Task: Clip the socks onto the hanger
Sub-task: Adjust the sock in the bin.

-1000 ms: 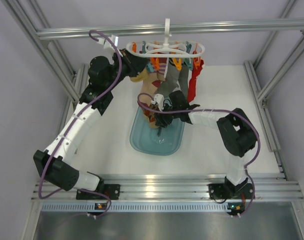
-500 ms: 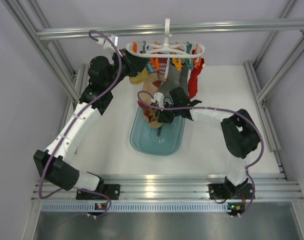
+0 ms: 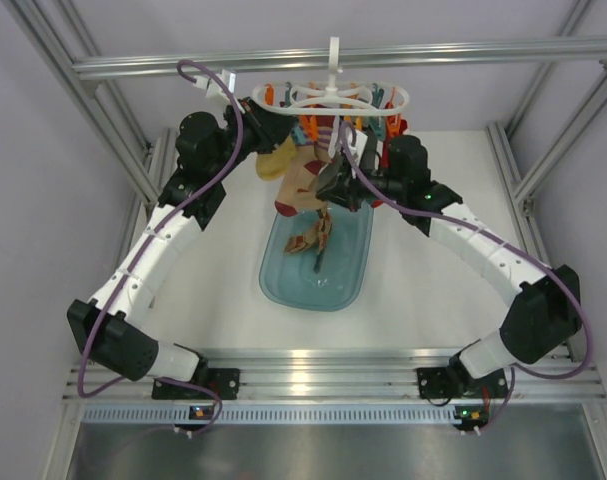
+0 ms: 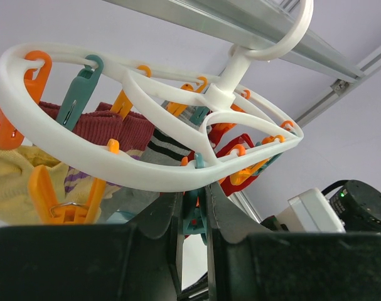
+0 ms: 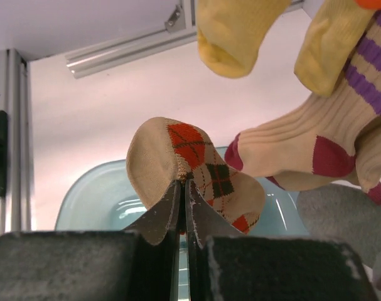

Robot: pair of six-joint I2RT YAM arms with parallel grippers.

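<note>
This is a robotics lab test cell, not anybody's home. The white counter (image 3: 413, 290) sits boxed in by a frame of bare aluminium bars (image 3: 483, 52). Blank pale walls (image 3: 43, 200) stand close behind the counter and on both sides of it. Two white-and-black robot arms, the left arm (image 3: 153, 250) and the right arm (image 3: 483, 262), are bolted to a slotted metal rail (image 3: 323, 372) along the counter's near edge. Purple cables (image 3: 195, 66) loop along them, and small status lights (image 3: 470, 410) glow at their bases. A white laundry hanger (image 3: 348, 97) hooks over the bar above the counter's far end, a household thing rigged up for testing.
</note>
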